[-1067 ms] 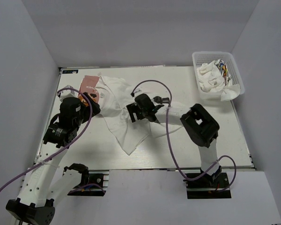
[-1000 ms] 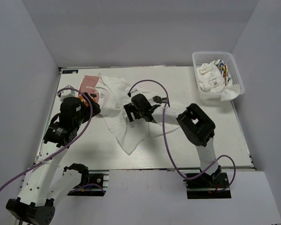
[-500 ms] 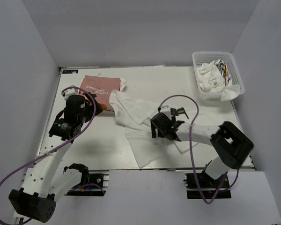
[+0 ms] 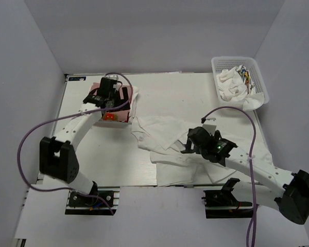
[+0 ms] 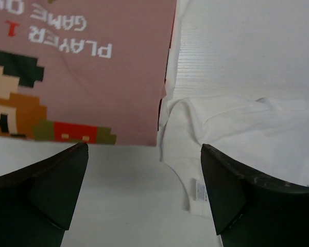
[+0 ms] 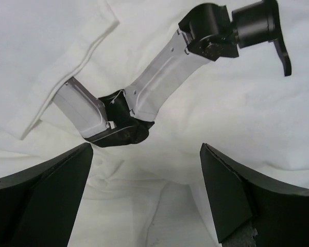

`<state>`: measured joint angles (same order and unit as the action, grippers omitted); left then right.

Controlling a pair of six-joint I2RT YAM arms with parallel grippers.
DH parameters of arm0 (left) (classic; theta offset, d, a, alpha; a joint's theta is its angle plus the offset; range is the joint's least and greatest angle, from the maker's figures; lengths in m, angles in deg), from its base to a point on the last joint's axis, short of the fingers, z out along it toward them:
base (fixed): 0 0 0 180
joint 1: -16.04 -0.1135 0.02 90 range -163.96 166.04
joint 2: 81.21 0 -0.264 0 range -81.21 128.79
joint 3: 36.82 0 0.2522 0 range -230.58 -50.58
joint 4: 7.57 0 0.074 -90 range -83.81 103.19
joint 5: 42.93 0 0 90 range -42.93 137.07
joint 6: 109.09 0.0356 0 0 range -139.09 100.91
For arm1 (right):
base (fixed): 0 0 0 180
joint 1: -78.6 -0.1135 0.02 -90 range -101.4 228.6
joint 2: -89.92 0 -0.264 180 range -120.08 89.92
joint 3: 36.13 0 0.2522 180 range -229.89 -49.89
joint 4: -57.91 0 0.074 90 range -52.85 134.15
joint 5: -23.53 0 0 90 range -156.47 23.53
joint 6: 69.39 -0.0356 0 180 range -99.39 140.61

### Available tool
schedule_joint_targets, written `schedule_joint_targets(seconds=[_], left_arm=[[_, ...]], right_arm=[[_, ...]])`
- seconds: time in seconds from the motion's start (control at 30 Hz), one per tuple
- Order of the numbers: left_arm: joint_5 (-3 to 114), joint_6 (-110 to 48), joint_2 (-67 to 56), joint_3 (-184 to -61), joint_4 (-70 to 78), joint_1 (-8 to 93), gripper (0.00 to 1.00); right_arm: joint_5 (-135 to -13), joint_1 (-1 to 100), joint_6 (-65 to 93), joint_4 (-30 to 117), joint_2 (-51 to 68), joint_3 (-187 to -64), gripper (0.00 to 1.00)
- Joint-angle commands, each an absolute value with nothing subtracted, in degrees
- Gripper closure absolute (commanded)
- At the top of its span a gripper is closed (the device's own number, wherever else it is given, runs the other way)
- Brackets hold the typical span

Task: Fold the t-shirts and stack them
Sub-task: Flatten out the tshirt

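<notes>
pink printed tee (image 5: 92, 82) folded flat, far left; white tee (image 4: 165, 128) rumpled, just beside.

Top camera: is looking down from above and behind the arm bases, far off, taking in the whole counter (image 4: 195, 98).
Left wrist camera: is pointing down, close, past the left pincer (image 5: 144, 148) at the pink tee (image 5: 92, 87) and the edge of the white tee (image 5: 247, 128).
Right wrist camera: is hovering close over the white tee, looking past the right pincer (image 6: 144, 146).
Shared: both tees are also showing in the top view.

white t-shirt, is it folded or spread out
Spread, not folded: the white t-shirt lies loose and rumpled across the table, its collar and a sleeve showing in the top view.
</notes>
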<state>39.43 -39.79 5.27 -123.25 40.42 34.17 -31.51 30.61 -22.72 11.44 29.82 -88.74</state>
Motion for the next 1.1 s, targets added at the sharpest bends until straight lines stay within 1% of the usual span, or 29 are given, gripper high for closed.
schedule_joint_targets(seconds=[0.0,0.03,0.13,0.23,0.3,0.33,0.5,0.53,0.67,0.77,0.93,1.0,1.07], left_arm=[[42.1,-30.8,9.6,-128.6,40.6,35.6,0.00],[42.8,-28.0,10.8,-129.3,40.6,36.3,0.00],[42.2,-24.2,15.5,-131.7,39.4,37.7,0.00],[37.5,-22.4,20.5,-135.3,40.4,39.4,0.00],[32.0,-24.7,23.6,-139.0,43.5,40.1,0.00],[31.1,-25.3,25.1,-139.8,44.8,40.1,0.00],[19.2,-32.2,33.6,-141.4,48.7,40.7,0.00],[18.4,-32.3,34.3,-141.4,48.7,40.7,0.00],[18.4,-32.4,34.9,-137.3,44.3,39.5,0.00],[14.2,-32.4,35.4,-135.6,41.2,39.0,0.00],[14.7,-25.9,34.8,-131.2,31.4,36.2,0.00],[16.8,-25.3,35.8,-132.7,29.7,33.9,0.00],[15.5,-25.3,38.0,-135.6,29.7,32.5,0.00]], right_arm=[[-29.5,31.3,-21.4,11.7,31.6,-88.6,0.10],[-31.1,31.4,-20.0,15.4,31.1,-87.9,0.10],[-35.6,31.5,-16.4,19.2,28.3,-87.5,0.10],[-37.6,31.5,-15.8,20.9,25.2,-88.1,0.10],[-37.7,31.6,-15.2,22.4,24.1,-88.2,0.10],[-37.7,31.7,-15.2,22.9,22.8,-88.2,0.10],[-39.3,31.8,-14.7,24.7,19.9,-88.3,0.10],[-39.6,31.7,-14.5,25.1,19.5,-88.2,0.10],[-40.2,32.0,-14.1,26.1,18.4,-87.9,0.10],[-40.3,32.1,-14.0,26.8,17.8,-87.7,0.10],[-40.8,32.3,-13.8,28.2,15.5,-88.2,0.10],[-40.6,32.5,-13.6,28.1,14.0,-89.4,0.10],[-40.7,32.8,-13.7,27.9,12.5,-90.0,0.10]])
